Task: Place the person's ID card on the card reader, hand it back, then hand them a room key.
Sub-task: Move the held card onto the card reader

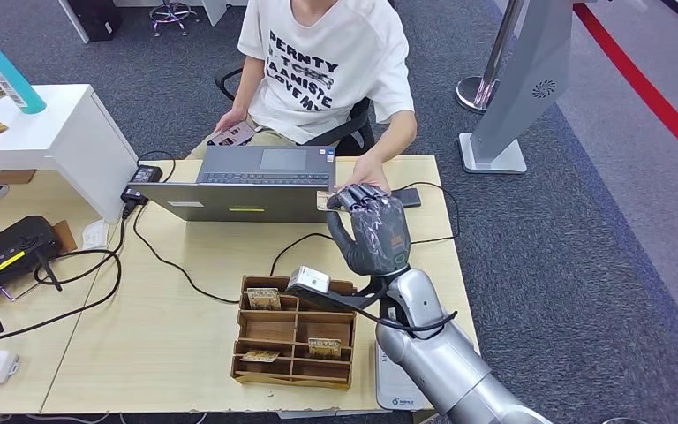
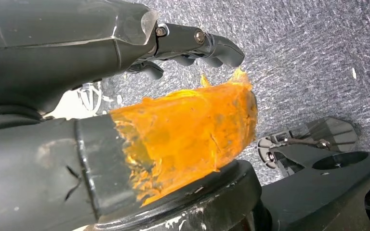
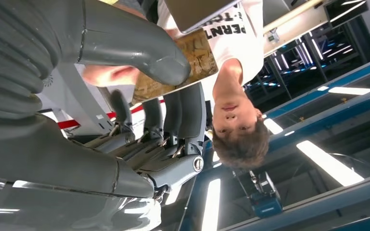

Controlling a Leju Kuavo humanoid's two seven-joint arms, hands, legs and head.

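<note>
Wooden desk: right robot hand pinches tan patterned card beside grey laptop, person's hand touching; left robot hand open, empty.

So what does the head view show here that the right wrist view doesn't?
Head view alone: the wooden table and the wooden card organizer.
Right wrist view alone: the ceiling lights, and the thumb pressing a brown card against the fingers.
Both: the right robot hand raised toward the seated person.
</note>
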